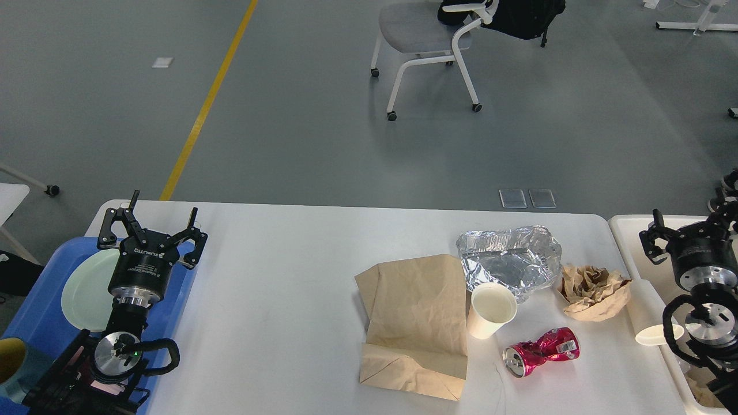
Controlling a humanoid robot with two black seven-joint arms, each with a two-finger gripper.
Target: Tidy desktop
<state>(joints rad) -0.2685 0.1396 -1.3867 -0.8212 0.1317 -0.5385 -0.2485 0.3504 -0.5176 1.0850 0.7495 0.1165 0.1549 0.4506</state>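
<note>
The white desktop (277, 288) carries a flat brown paper bag (415, 323), a crumpled foil tray (510, 262), an upright white paper cup (490, 311), a crushed red can (539, 358), a crumpled brown paper wad (594, 283) and a paper cup lying on its side (648, 323) at the right edge. My left gripper (151, 227) is open and empty above the blue tray (40, 311). My right gripper (689, 227) is open and empty, over the cream-white bin (625, 230), right of the litter.
The blue tray holds a pale green plate (86, 291) and a cup with a yellow inside (11, 360). A wheeled chair (429, 40) stands on the floor beyond the table. A yellow line (202, 109) runs across the floor.
</note>
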